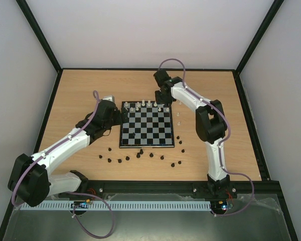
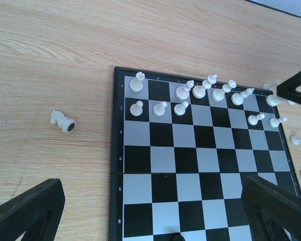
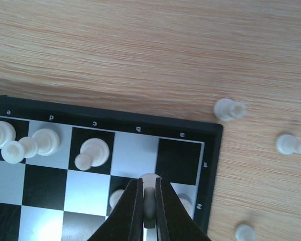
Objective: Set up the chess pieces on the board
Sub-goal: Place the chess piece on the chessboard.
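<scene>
The board (image 1: 146, 126) lies mid-table. White pieces (image 1: 143, 105) stand on its two far rows, also shown in the left wrist view (image 2: 184, 92). My right gripper (image 1: 164, 100) is shut on a white piece (image 3: 149, 201) and holds it over the board's far right corner (image 3: 180, 150). My left gripper (image 1: 117, 118) is open and empty, over the board's left side (image 2: 155, 165). Its fingers (image 2: 27, 211) frame the board. A white knight (image 2: 63, 121) lies on its side on the table left of the board. Black pieces (image 1: 141, 151) are scattered by the near edge.
Loose white pieces (image 1: 179, 118) stand on the wood right of the board, seen in the right wrist view (image 3: 230, 109). A few black pieces (image 1: 178, 138) lie right of the board. One black piece top (image 2: 173, 236) shows on the board. Walls enclose the table.
</scene>
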Robot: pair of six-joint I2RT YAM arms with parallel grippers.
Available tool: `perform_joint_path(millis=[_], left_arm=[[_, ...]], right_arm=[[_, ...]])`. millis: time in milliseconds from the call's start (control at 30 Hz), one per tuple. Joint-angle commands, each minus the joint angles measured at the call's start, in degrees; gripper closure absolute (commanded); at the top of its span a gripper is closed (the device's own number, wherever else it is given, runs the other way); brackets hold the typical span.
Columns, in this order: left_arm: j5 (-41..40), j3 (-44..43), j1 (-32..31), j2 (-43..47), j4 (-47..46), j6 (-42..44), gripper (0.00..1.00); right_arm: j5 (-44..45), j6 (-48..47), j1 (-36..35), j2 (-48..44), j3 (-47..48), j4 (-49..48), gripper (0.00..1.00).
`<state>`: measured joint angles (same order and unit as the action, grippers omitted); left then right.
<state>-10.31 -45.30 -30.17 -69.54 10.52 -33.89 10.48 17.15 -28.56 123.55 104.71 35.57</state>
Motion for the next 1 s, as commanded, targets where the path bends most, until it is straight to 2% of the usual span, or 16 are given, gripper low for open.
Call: perform_joint_path(millis=[0,733,967], left_arm=[[-0.01,0.45,0.33,-0.08,-1.18,-0.41,0.01],[-0.42,0.47,0.31,-0.43,-1.21,-0.07,0.00],[-0.33,0.62,0.29,-0.35,-1.30,-0.09,0.01]], right_arm=[[-0.55,-0.27,-1.14,3.38,3.07,1.25,0.98],[1.56,-0.31,-1.30,7.94,6.85,2.15,0.98],[1.85,-0.27,-1.33,8.18,6.71,2.31,0.94]])
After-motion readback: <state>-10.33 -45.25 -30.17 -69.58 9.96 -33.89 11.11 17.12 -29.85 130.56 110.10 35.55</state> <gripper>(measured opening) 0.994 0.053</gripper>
